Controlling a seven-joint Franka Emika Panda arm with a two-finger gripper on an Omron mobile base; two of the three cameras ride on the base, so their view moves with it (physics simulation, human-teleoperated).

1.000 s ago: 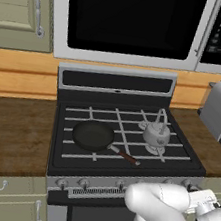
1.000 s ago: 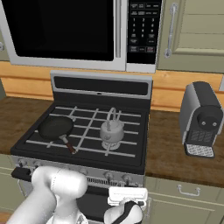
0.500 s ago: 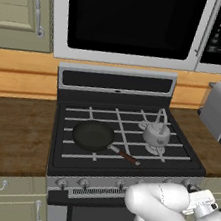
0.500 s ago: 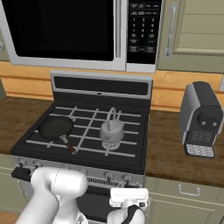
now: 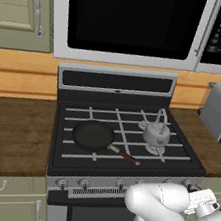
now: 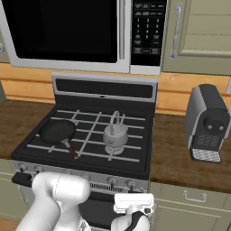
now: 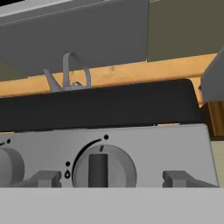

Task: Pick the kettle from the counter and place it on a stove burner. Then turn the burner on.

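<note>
Stove front (image 7: pixel 131 144): knob (image 7: pixel 104 167) markings, no words.

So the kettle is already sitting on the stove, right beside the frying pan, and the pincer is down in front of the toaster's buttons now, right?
Nearly. The kettle does sit on the stove beside the frying pan, but the pincer is down in front of a round stove knob, not toaster buttons. The hand view shows that knob between its two fingertips.

Shiny metal kettle (image 5: pixel 156 134), matt black frying pan (image 5: pixel 93 135), wood-grain counter (image 5: pixel 13 132), brushed-metal knob (image 7: pixel 103 168).
</note>
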